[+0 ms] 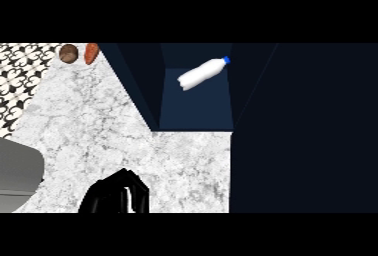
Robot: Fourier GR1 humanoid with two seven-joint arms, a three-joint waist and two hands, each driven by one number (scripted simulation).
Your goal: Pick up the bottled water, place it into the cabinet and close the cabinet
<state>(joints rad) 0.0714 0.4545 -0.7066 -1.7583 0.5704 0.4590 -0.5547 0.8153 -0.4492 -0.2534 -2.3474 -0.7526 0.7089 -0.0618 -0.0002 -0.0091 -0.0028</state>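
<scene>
Head view, looking steeply down, from near to far. At the lower edge, left of centre, the left hand (114, 194) rests over the white marble counter (88, 125). Its black fingers are extended and point away from the viewer, and it holds nothing. A grey rounded object stands at the left edge beside it.

Beyond the hand and to its right stands the open cabinet (196, 107), whose blue interior is framed by dark navy panels. The broad panel (303, 125) at the right fills that side of the view; whether it is a door cannot be told.

The bottled water (199, 75) lies inside the cabinet, towards the back. It is white and tilted, with its blue cap (227, 60) to the upper right. It is well apart from the hand, farther away and to the right of it.

At the far left, a black-and-white patterned tile surface (18, 75) borders the counter. A brown round item (69, 53) and an orange item (91, 53) sit just beside each other at the counter's far corner.
</scene>
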